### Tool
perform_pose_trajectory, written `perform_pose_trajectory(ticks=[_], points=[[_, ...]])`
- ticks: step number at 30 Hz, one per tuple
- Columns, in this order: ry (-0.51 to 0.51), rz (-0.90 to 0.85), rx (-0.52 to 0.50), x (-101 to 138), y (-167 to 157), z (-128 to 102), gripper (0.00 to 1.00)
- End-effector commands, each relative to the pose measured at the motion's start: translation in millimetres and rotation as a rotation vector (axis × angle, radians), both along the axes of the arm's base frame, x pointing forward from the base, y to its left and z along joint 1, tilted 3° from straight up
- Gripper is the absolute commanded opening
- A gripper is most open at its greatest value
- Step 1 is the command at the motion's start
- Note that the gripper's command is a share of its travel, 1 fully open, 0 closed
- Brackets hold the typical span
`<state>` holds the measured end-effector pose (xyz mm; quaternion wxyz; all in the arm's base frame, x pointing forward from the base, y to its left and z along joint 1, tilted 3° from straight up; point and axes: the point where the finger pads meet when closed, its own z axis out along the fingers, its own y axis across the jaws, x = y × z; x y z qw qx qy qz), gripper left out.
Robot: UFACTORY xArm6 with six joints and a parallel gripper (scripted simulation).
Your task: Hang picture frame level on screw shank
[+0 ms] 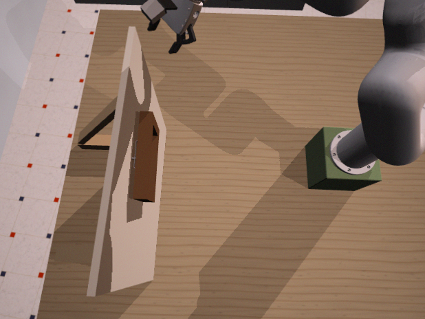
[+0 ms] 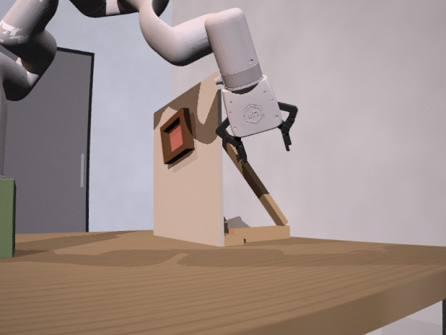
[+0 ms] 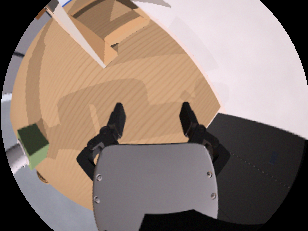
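Note:
A brown picture frame [image 1: 144,156] [image 2: 177,136] with a red centre hangs against the upright beige wall panel [image 1: 127,240] [image 2: 187,202], high on its face. From above, a thin grey hanger piece [image 1: 134,155] shows between the frame's back and the panel. The screw itself is hidden behind the frame. My gripper [image 1: 163,38] [image 2: 265,153] [image 3: 152,109] is open and empty. It hangs in the air off the panel's end edge, well apart from the frame, above the wooden table [image 1: 241,240].
A wooden brace [image 1: 96,139] [image 2: 267,202] props the panel from behind. The arm's green base block [image 1: 323,161] [image 2: 6,216] [image 3: 33,140] stands on the table opposite the panel's face. A dark door [image 2: 47,144] is in the background.

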<state>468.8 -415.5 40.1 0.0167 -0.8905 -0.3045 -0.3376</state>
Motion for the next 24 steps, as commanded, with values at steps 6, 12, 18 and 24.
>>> perform_pose_trajectory(ticks=[6,12,18,24], points=[[-0.028,-0.043,0.037,6.6,5.2,8.7,1.0],[-0.066,-0.107,0.099,15.0,14.4,18.6,1.0],[-0.066,-0.107,0.099,15.0,14.4,18.6,1.0],[-0.066,-0.107,0.099,15.0,14.4,18.6,1.0]])
